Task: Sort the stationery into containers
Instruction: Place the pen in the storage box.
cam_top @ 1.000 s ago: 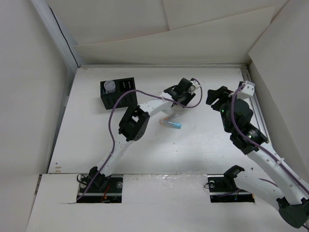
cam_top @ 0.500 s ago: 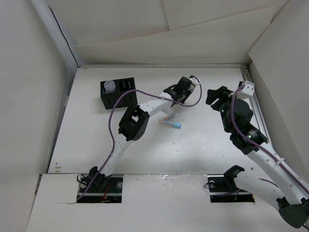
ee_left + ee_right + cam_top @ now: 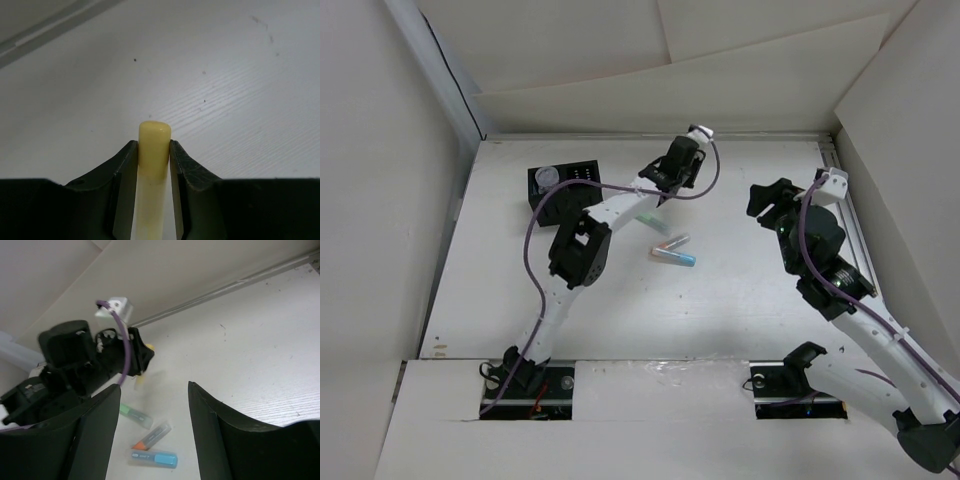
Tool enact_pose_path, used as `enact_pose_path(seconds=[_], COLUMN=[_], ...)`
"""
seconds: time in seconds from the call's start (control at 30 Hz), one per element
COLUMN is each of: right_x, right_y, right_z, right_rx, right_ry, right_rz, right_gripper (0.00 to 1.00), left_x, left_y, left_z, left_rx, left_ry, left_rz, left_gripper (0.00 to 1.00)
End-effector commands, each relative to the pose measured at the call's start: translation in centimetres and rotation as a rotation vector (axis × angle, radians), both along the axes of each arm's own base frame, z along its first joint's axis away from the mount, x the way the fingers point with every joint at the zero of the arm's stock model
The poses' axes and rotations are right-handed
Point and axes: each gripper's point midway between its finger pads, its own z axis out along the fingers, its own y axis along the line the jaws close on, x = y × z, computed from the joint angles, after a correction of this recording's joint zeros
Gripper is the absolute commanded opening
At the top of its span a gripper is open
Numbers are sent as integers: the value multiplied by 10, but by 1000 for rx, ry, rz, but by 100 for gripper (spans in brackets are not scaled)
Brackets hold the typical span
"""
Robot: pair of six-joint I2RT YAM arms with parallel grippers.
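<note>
Left claw (image 3: pixel 152 145) pinches the yellow stick (image 3: pixel 154 131) tight above the surface (image 3: pixel 240 100), right of the black organizer (image 3: pixel 575 176). The left arm covers the organizer's near-right corner. Round grey piece (image 3: pixel 548 175) sits in its back-left compartment, I think. Green stick (image 3: pixel 136 416), pinkish-grey stick (image 3: pixel 152 435) and blue-ended stick (image 3: pixel 150 459) lie mid-surface. The blue one's label is too blurred to read. Right claw (image 3: pixel 155 387) has its jaws apart, empty.

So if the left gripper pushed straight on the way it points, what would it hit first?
Probably bare white tabletop: the left gripper, shut on the pale yellow stick, faces nothing else, though depth is unclear.
</note>
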Motion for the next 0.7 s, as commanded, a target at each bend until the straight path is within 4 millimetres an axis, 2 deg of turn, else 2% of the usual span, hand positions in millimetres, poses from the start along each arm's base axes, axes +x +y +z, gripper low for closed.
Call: enact_pose_path(seconds=[0.0, 0.07, 0.1, 0.13, 0.17, 0.2, 0.23, 0.27, 0.3, 0.33, 0.37, 0.4, 0.43, 0.47, 0.5, 0.6, 0.63, 0.67], right_x=[-2, -2, -2, -2, -2, -2, -2, 0, 0, 0, 0, 0, 0, 0, 0, 3, 3, 3], right_y=[0, 0, 0, 0, 0, 0, 0, 2, 2, 3, 3, 3, 3, 3, 3, 3, 3, 3], right_z=[20, 20, 16, 16, 16, 16, 16, 15, 15, 15, 15, 15, 15, 15, 15, 12, 12, 12], right_rx=[27, 27, 22, 22, 22, 22, 22, 22, 22, 23, 23, 23, 23, 23, 23, 18, 18, 18], right_ry=[-64, -64, -57, -57, -57, -57, -57, -57, -57, -56, -56, -56, -56, -56, -56, -49, -49, -49], right_rz=[10, 10, 10, 10, 10, 10, 10, 10, 10, 19, 19, 19, 19, 19, 19, 19, 19, 19], right_gripper=[62, 62, 62, 62, 62, 62, 62, 62, 62, 62, 62, 62, 62, 62, 62, 62, 62, 62], left_x=[10, 8, 10, 11, 9, 6, 11, 12, 13, 12, 13, 13, 13, 12, 11, 7, 6, 4], left_y=[12, 20, 34, 42, 49, 62, 80, 93, 108, 131, 144, 159, 186, 199, 211, 256, 266, 276], left_z=[139, 148, 175, 186, 185, 210, 217, 213, 219, 236, 241, 228, 240, 239, 226, 224, 202, 201], left_rx=[-246, -290, -327, -352, -364, -417, -435, -442, -450, -484, -500, -484, -496, -498, -503, -487, -454, -450], left_ry=[-181, -175, -214, -229, -222, -247, -261, -262, -284, -310, -326, -312, -350, -352, -344, -397, -375, -383], left_rz=[64, 90, 126, 148, 163, 194, 232, 265, 319, 372, 408, 455, 531, 569, 608, 757, 798, 821], left_gripper=[20, 20, 20, 20, 20, 20, 20, 20, 20, 20, 20, 20, 20, 20, 20, 22, 22, 22])
